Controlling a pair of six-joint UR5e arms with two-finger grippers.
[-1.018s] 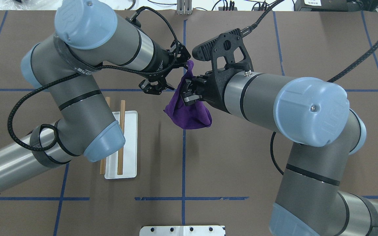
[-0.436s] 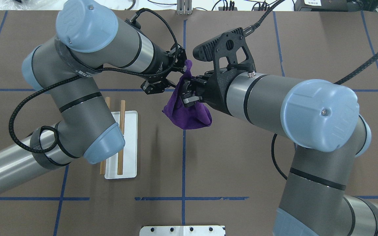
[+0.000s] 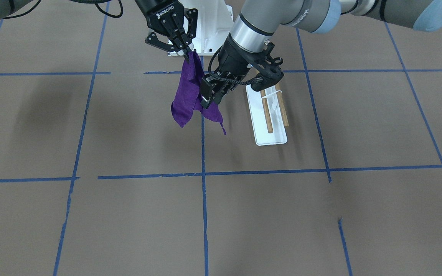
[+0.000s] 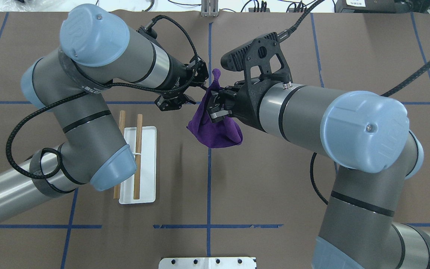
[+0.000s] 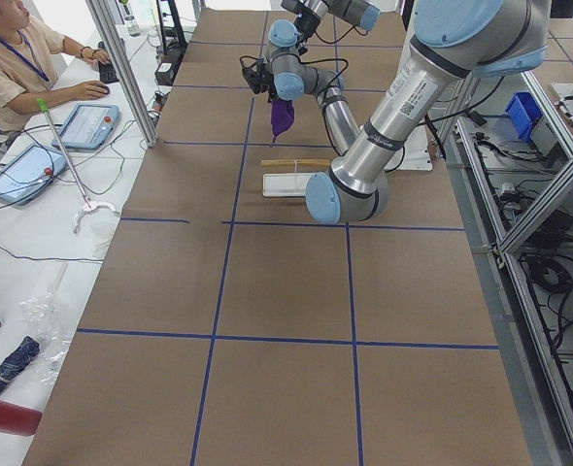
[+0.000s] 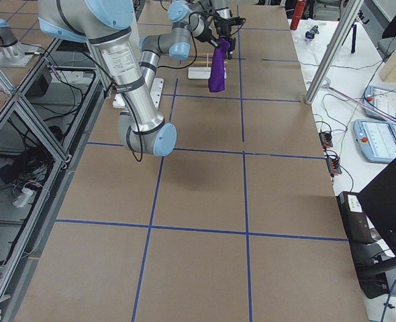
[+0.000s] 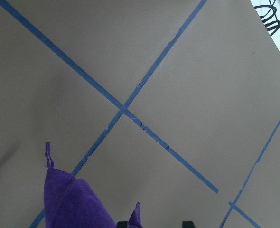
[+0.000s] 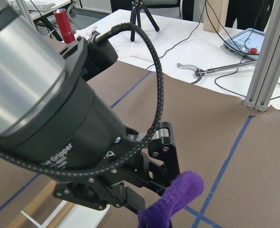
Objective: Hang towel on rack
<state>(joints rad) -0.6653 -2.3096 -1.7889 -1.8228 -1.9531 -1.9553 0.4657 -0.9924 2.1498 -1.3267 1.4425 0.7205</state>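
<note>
The purple towel (image 4: 215, 132) hangs in the air over the table's middle, also in the front view (image 3: 186, 92). My right gripper (image 4: 213, 110) is shut on its bunched upper part (image 3: 187, 57); a tip of cloth sticks up above the fingers. My left gripper (image 4: 173, 104) is open just left of the towel, its fingertips at the towel's edge (image 3: 208, 100). In the left wrist view the towel (image 7: 78, 199) lies beside one finger. The rack (image 4: 146, 164), a white base with two wooden rods (image 4: 137, 157), stands to the left, partly under my left arm.
A white bolted pedestal (image 4: 207, 262) sits at the table's near edge, and shows at the top of the front view (image 3: 213, 23). Blue tape lines cross the brown table. An operator (image 5: 15, 58) sits beyond the far edge with tablets and cables.
My left gripper first closed in on the towel, then partly shut its fingers. My right gripper and the towel have hardly moved.
</note>
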